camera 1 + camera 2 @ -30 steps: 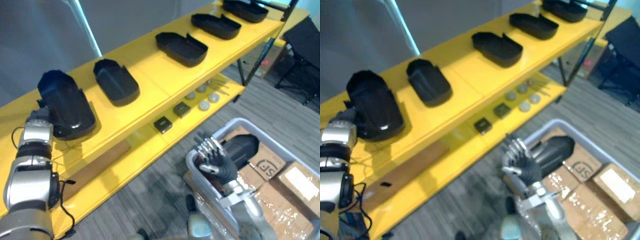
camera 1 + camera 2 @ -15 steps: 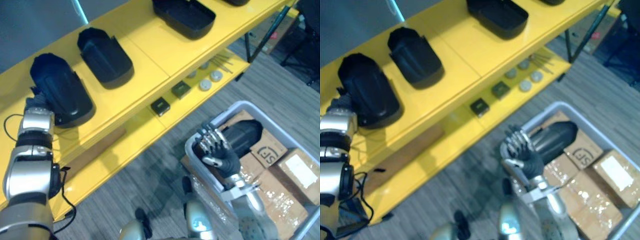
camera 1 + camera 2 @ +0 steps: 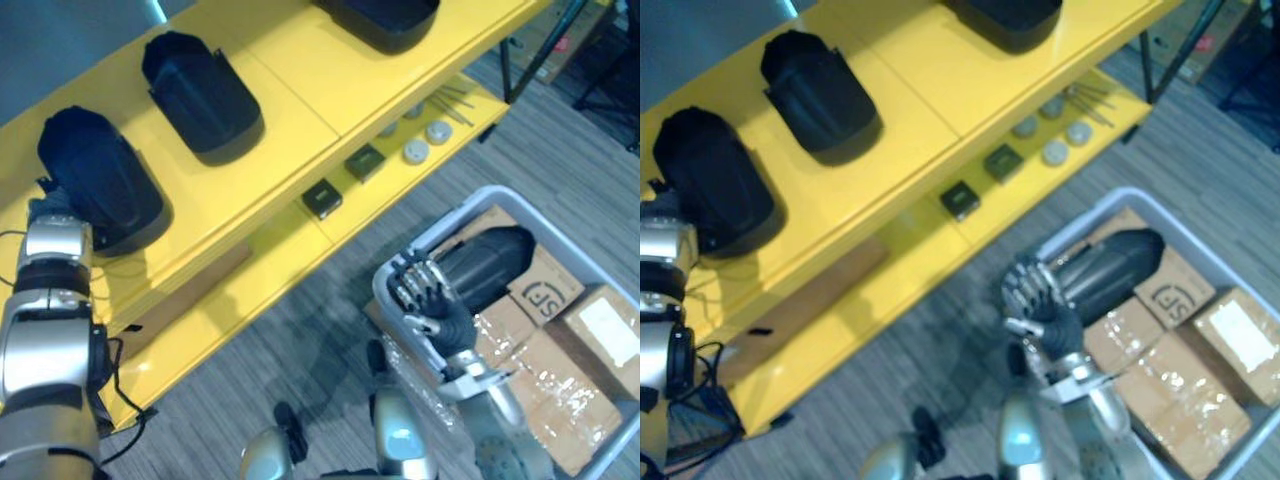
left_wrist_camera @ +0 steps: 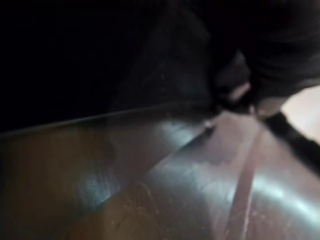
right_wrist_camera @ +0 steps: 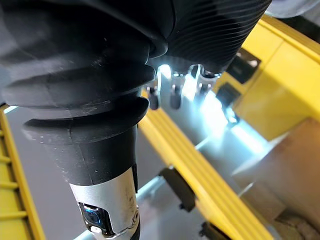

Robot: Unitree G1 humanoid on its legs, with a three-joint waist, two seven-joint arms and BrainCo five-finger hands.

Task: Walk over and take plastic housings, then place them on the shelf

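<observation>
black housing (image 3: 490,262) lies in the grey bin (image 3: 455,214) along its shelf-side rim, long axis leading away from the nearer right hand (image 3: 432,303), which is loosely open and empty; the grasp of the left hand (image 3: 50,213), at the end housing (image 3: 100,185) on the shelf (image 3: 300,90), cannot be told.

The shelf (image 3: 300,90) was bright yellow, its housings (image 3: 200,90) plain black, no pattern. The floor (image 3: 560,130) was grey with fine darker stripes. The bin (image 3: 450,215) was pale grey, the boxes (image 3: 560,400) in it brown card under glossy film, and the housing in the bin (image 3: 485,270) dark grey with a sheen
</observation>
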